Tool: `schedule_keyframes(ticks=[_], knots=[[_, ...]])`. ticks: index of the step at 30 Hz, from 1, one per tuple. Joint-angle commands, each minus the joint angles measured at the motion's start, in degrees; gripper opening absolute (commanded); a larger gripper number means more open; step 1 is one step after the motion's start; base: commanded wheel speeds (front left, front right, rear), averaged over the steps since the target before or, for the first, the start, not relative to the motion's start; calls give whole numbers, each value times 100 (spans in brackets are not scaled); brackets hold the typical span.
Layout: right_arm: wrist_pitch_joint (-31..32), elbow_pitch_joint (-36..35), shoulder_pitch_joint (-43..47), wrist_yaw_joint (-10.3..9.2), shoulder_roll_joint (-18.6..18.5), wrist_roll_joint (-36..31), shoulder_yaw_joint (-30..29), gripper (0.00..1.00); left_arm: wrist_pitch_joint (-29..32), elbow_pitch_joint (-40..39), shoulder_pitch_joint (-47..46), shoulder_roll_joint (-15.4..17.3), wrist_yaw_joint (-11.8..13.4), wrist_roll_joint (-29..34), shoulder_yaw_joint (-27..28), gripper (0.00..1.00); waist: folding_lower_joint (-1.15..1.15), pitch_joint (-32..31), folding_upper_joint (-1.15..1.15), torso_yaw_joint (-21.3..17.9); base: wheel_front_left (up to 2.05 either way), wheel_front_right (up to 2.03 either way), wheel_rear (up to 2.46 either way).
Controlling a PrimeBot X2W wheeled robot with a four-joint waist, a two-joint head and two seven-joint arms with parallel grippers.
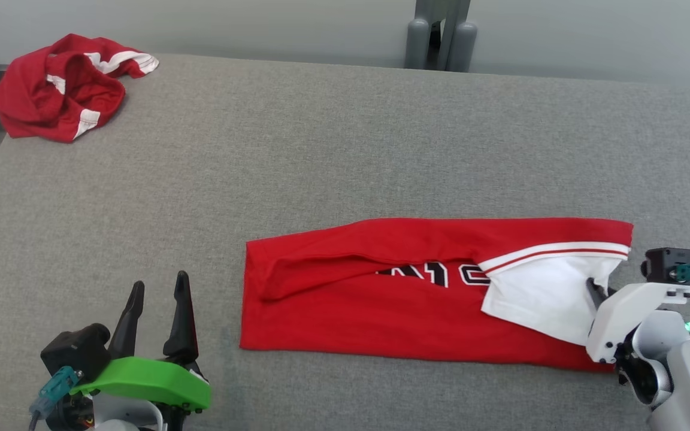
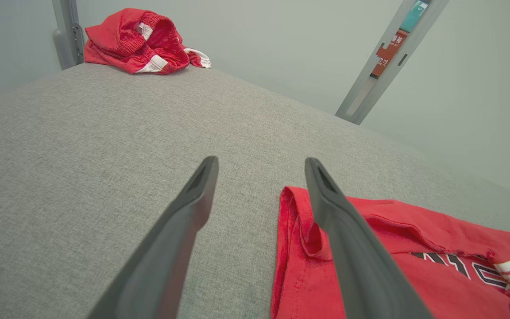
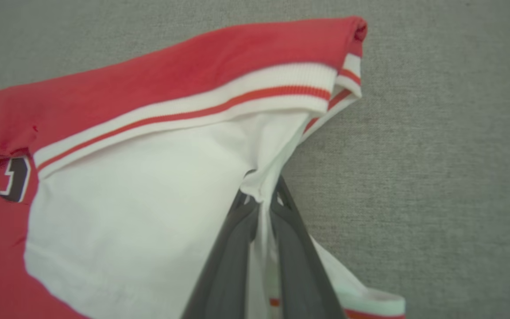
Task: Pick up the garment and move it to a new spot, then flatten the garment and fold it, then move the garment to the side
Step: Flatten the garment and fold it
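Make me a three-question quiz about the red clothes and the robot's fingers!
1. Where is the crumpled red garment?
A) the table's far left corner
B) the floor
C) a basket

2. How many red garments lie on the table?
A) one
B) two
C) four

3. What are the right gripper's fingers doing?
A) spread wide apart
B) pinched shut on the white sleeve
C) gripping a cup

Answers:
1 A, it sits at that corner in the head view.
2 B, the crumpled one plus the folded jersey.
3 B, white cloth is squeezed between them in the right wrist view.
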Motion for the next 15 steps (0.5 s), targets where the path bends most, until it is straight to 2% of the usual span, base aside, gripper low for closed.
schedule_keyframes(ticks=[1, 7, 11, 15], knots=[[-54, -33, -54, -12, -139, 38, -114, 0, 15, -17, 60, 6, 28, 74, -13, 100, 0, -67, 0, -118, 0, 0, 0], [-27, -247, 119, -11, -377, 146, -578, 0, 64, -37, 79, -3, 50, 84, -73, 100, 0, -141, 0, -341, 0, 0, 0], [118, -642, 240, -11, -264, 390, -710, 0, 91, -15, 95, -2, 53, 92, -117, 100, 0, -203, 0, -447, 0, 0, 0], [301, -1246, 442, -10, -159, 583, -550, 0, 137, -33, 103, 38, 52, 106, -163, 100, 0, -252, 0, -503, 0, 0, 0]])
